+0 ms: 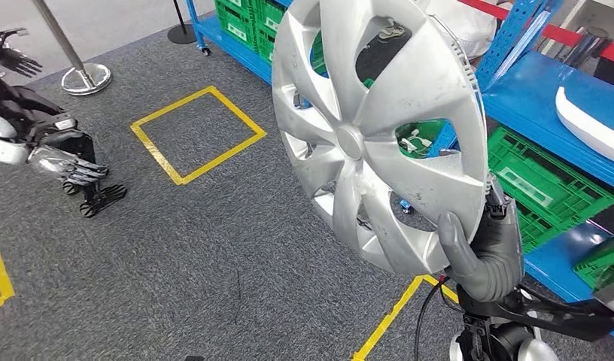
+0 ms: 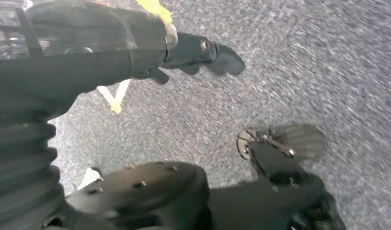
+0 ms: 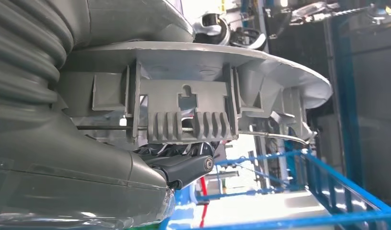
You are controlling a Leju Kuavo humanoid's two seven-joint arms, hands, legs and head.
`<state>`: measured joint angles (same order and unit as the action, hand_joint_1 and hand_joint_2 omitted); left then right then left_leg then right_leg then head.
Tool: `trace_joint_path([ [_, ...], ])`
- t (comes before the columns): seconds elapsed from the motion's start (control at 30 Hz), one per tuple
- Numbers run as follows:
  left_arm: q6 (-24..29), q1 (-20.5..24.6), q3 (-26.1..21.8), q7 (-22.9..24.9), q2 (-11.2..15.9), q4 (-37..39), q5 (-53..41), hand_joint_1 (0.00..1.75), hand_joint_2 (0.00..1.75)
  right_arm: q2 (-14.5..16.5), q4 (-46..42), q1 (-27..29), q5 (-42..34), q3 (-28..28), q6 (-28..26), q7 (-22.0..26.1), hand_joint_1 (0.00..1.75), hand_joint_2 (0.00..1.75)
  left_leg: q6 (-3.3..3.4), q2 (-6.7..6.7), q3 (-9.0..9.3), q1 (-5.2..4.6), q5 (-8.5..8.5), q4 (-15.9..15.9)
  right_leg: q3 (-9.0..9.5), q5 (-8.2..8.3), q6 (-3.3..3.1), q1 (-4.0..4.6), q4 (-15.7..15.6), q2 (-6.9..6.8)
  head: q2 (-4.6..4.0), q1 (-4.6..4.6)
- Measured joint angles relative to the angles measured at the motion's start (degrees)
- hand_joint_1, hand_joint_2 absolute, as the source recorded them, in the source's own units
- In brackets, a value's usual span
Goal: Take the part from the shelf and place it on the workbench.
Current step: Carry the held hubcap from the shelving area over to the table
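Our right robot hand (image 1: 484,252) is gripping the hubcap (image 1: 375,135) by its rim at 5 o'clock, holding it upright off the shelf (image 1: 545,90). We are judging the carry underway; next comes turning toward the worktop. Our left robot hand (image 1: 71,167) is hanging empty, fingers loosely spread. Green crates (image 1: 548,184) are crowding the right.

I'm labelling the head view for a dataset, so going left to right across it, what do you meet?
Another robot's hands → stanchion base → yellow tape square → silver wheel cover → right hand gripping its lower rim → green crate → white part on the blue shelf.
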<state>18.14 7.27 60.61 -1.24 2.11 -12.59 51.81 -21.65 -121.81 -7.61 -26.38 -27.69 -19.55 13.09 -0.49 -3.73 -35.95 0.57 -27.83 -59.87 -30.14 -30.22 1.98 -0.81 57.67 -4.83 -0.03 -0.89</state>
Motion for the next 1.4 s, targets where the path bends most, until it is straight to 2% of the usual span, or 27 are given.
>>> trace_joint_path([
  [0.07, 0.1, 0.0, 0.0, 0.6, 0.1, 0.0, -0.3, 0.0, 1.75, 0.0, 0.0, 0.5, -0.1, 0.0, 0.3, 0.2, 1.75, 1.75, 0.77, 1.15, 0.06, 0.04, 0.13, 0.1, -0.05, -1.16, 0.47, -0.27, 0.9, 0.82, 0.0, 0.21],
  [0.1, 0.2, 0.1, 0.0, 0.8, 0.1, 0.0, -0.4, 0.0, 1.75, 0.0, -0.1, 0.8, -0.1, 0.1, 0.5, 0.3, 1.75, 1.75, 1.1, 1.78, 0.12, 0.08, 0.21, 0.2, -0.75, -2.61, 0.61, -0.33, 2.8, 1.84, 0.0, 0.38],
  [0.17, 0.3, 0.1, 0.0, 1.1, 0.2, 0.0, -0.4, 0.0, 1.75, 0.0, -0.1, 1.6, -0.2, 0.1, 0.8, 0.5, 1.75, 1.75, 1.61, 3.02, 0.13, -0.09, 0.29, 0.2, -3.83, -6.5, 0.53, -0.27, 9.9, 3.92, 0.01, 0.78],
  [0.23, 0.3, 0.1, 0.0, 1.3, 0.2, 0.0, -0.4, 0.0, 1.75, 0.0, 0.1, 2.2, -0.5, 0.1, 1.0, 0.8, 1.75, 1.75, 1.9, 4.43, 0.14, -0.51, 0.35, 0.2, -6.78, -8.29, 0.11, -0.08, 15.9, 4.47, 0.01, 1.0],
  [0.27, 0.3, 0.1, 0.0, 1.4, 0.3, 0.0, -0.4, 0.0, 1.75, 0.0, 0.2, 2.4, -0.6, 0.1, 1.2, 1.0, 1.75, 1.75, 1.97, 5.17, 0.19, -0.74, 0.39, 0.2, -7.09, -7.53, -0.26, 0.04, 16.1, 4.6, 0.0, 1.05],
  [0.3, 0.3, 0.1, 0.0, 1.6, 0.3, 0.0, -0.4, 0.0, 1.75, 0.0, 0.4, 2.5, -0.7, 0.1, 1.4, 1.3, 1.75, 1.75, 2.02, 5.93, 0.27, -0.95, 0.42, 0.2, -6.42, -5.71, -0.74, 0.2, 14.2, 4.83, 0.0, 1.08],
  [0.33, 0.3, 0.1, 0.0, 1.8, 0.3, 0.0, -0.4, 0.0, 1.75, 0.0, 0.5, 2.5, -0.7, 0.1, 1.5, 1.5, 1.75, 1.75, 2.06, 6.63, 0.38, -1.09, 0.45, 0.2, -5.0, -3.31, -1.34, 0.43, 10.7, 5.48, 0.0, 1.12],
  [0.4, 0.2, 0.2, 0.0, 1.9, 0.4, 0.0, -0.4, 0.0, 1.75, 0.0, 0.5, 2.3, -0.7, 0.1, 1.7, 1.8, 1.75, 1.75, 1.99, 7.81, 0.36, -1.17, 0.58, 0.2, -2.22, -0.13, -2.56, 0.77, 4.0, 7.76, 0.01, 1.07],
  [0.47, 0.1, 0.2, 0.0, 1.4, 0.4, 0.0, -0.4, 0.0, 1.75, 0.1, 0.5, 1.9, -0.5, 0.1, 1.8, 1.8, 1.75, 1.75, 1.52, 8.77, -0.09, -0.89, 0.94, 0.2, -1.21, 0.32, -3.12, 1.03, 1.4, 8.83, 0.01, 1.21],
  [0.5, 0.0, 0.2, 0.0, 0.9, 0.4, 0.0, -0.3, 0.0, 1.75, 0.1, 0.6, 1.6, -0.3, 0.1, 1.9, 1.6, 1.75, 1.75, 1.18, 9.29, -0.31, -0.75, 1.17, 0.3, -1.09, 0.47, -3.1, 1.13, 0.8, 8.38, 0.01, 1.32],
  [0.53, -0.1, 0.1, 0.0, 0.3, 0.4, 0.0, -0.3, 0.0, 1.75, 0.1, 0.6, 1.3, 0.0, 0.0, 1.9, 1.5, 1.75, 1.75, 0.91, 9.18, -0.49, -0.7, 1.22, 0.2, -0.87, 0.71, -3.0, 1.08, 0.3, 7.76, 0.01, 1.44],
  [0.6, -0.2, 0.0, 0.0, -0.6, 0.5, 0.0, -0.2, 0.0, 1.75, 0.3, 0.6, 0.8, 0.5, 0.0, 1.9, 1.2, 1.75, 1.75, 0.36, 6.47, -1.48, -0.88, -0.23, -1.6, -0.32, 1.37, -2.98, 0.88, -0.9, 6.49, 0.01, 1.3],
  [0.67, -0.2, 0.1, 0.0, -1.1, 0.5, 0.0, -0.2, 0.0, 1.75, 0.6, 0.5, 0.5, 0.7, -0.1, 1.9, 1.0, 1.75, 1.75, -0.32, 3.66, -4.36, -0.68, -3.69, -7.4, -0.09, 1.68, -3.08, 0.8, -1.5, 5.1, 0.0, 1.03],
  [0.73, -0.3, 0.2, 0.0, -1.2, 0.5, 0.0, -0.2, 0.0, 1.75, 0.7, 0.6, 0.5, 0.7, -0.1, 1.9, 0.9, 1.75, 1.75, -1.04, 3.52, -7.25, -0.04, -5.98, -13.4, -0.17, 1.65, -3.01, 0.72, -1.4, 3.62, -0.01, 0.87],
  [0.77, -0.3, 0.2, 0.0, -1.3, 0.5, 0.0, -0.2, 0.0, 1.75, 0.8, 0.7, 0.5, 0.7, -0.2, 1.9, 0.9, 1.75, 1.75, -1.39, 3.49, -7.42, 0.23, -5.66, -14.0, -0.18, 1.55, -2.86, 0.63, -1.3, 2.88, -0.01, 0.84],
  [0.8, -0.3, 0.2, 0.0, -1.4, 0.5, 0.0, -0.2, 0.0, 1.75, 0.9, 0.8, 0.5, 0.8, -0.3, 1.8, 0.8, 1.75, 1.75, -1.71, 3.28, -6.46, 0.46, -4.42, -12.5, -0.16, 1.41, -2.63, 0.5, -1.2, 2.21, -0.01, 0.82],
  [0.87, -0.5, 0.1, 0.0, -1.5, 0.5, 0.0, -0.2, 0.0, 1.75, 1.0, 1.0, 0.3, 1.4, -0.4, 1.6, 0.5, 1.75, 1.75, -2.21, 1.19, -2.36, 0.63, -1.29, -5.5, -0.11, 0.92, -1.9, 0.3, -0.6, 1.1, 0.0, 0.72],
  [0.93, -0.9, 0.1, 0.0, -1.3, 0.4, 0.0, -0.2, 0.0, 1.75, 1.1, 1.0, 0.0, 2.1, -0.5, 1.0, -0.1, 1.75, 1.75, -1.6, -1.13, 0.21, 0.48, -0.12, -0.7, -0.17, 0.36, -1.1, 0.47, 0.0, 0.36, 0.01, 0.59],
  [0.97, -1.1, 0.0, 0.0, -1.1, 0.3, 0.0, -0.2, 0.0, 1.75, 1.1, 1.0, -0.2, 2.5, -0.6, 0.7, -0.4, 1.75, 1.75, -1.02, -1.63, 0.34, 0.28, -0.33, -0.2, -0.17, 0.22, -0.79, 0.6, 0.1, 0.05, 0.01, 0.64],
  [1.03, -1.5, 0.0, 0.0, -0.5, 0.2, 0.0, -0.2, 0.0, 1.75, 1.1, 0.8, -0.4, 3.2, -0.9, 0.0, -1.2, 1.75, 1.75, 0.15, -0.56, 0.15, 0.2, -0.14, -0.1, -0.07, 0.02, -0.23, 0.49, 0.1, -0.35, 0.01, 0.92],
  [1.1, -1.9, 0.0, 0.0, -0.1, 0.1, 0.0, -0.3, 0.0, 1.75, 1.1, 0.5, -0.3, 3.8, -1.1, -0.9, -2.1, 1.75, 1.75, 0.8, 0.69, 0.11, 0.23, 0.09, 0.0, -0.57, -1.57, 0.34, 0.2, 1.6, 1.31, 0.01, 1.1],
  [1.17, -2.2, 0.1, 0.0, 0.3, -0.1, 0.0, -0.7, 0.0, 1.75, 1.1, 0.1, 0.0, 4.4, -1.3, -1.8, -2.8, 1.75, 1.75, 1.28, 1.99, 0.12, 0.12, 0.23, 0.1, -3.04, -5.32, 0.43, 0.19, 7.7, 3.69, 0.01, 1.37],
  [1.23, -2.3, 0.1, 0.0, 1.0, -0.4, 0.0, -1.2, 0.0, 1.75, 1.1, -0.2, 0.4, 4.8, -1.4, -2.5, -3.4, 1.75, 1.75, 1.63, 3.49, 0.12, -0.25, 0.3, 0.1, -6.37, -8.23, 0.01, 0.34, 15.0, 4.43, 0.01, 1.55],
  [1.27, -2.3, 0.1, 0.0, 1.2, -0.4, 0.0, -1.3, 0.0, 1.75, 1.1, -0.3, 0.6, 4.8, -1.5, -2.7, -3.7, 1.75, 1.75, 1.74, 4.3, 0.14, -0.44, 0.33, 0.1, -7.21, -8.21, -0.33, 0.41, 16.6, 4.55, 0.01, 1.58],
  [1.3, -2.3, 0.0, 0.0, 1.3, -0.4, 0.0, -1.4, 0.0, 1.75, 1.1, -0.3, 0.7, 4.8, -1.5, -2.9, -3.8, 1.75, 1.75, 1.83, 5.13, 0.18, -0.61, 0.38, 0.1, -7.07, -7.0, -0.76, 0.52, 15.9, 4.71, 0.0, 1.59],
  [1.33, -2.2, 0.0, 0.0, 1.2, -0.4, 0.0, -1.4, 0.0, 1.75, 1.1, -0.4, 0.7, 4.7, -1.5, -2.9, -3.9, 1.75, 1.75, 1.89, 5.93, 0.26, -0.75, 0.42, 0.1, -6.02, -4.9, -1.26, 0.7, 13.2, 5.05, 0.0, 1.6],
  [1.4, -1.8, 0.1, 0.0, 0.8, -0.5, 0.0, -1.2, 0.0, 1.75, 1.1, -0.4, 0.0, 4.3, -1.5, -2.9, -4.0, 1.75, 1.75, 1.88, 7.31, 0.28, -0.86, 0.55, 0.0, -3.01, -0.8, -2.34, 1.09, 5.8, 7.04, 0.0, 1.58],
])
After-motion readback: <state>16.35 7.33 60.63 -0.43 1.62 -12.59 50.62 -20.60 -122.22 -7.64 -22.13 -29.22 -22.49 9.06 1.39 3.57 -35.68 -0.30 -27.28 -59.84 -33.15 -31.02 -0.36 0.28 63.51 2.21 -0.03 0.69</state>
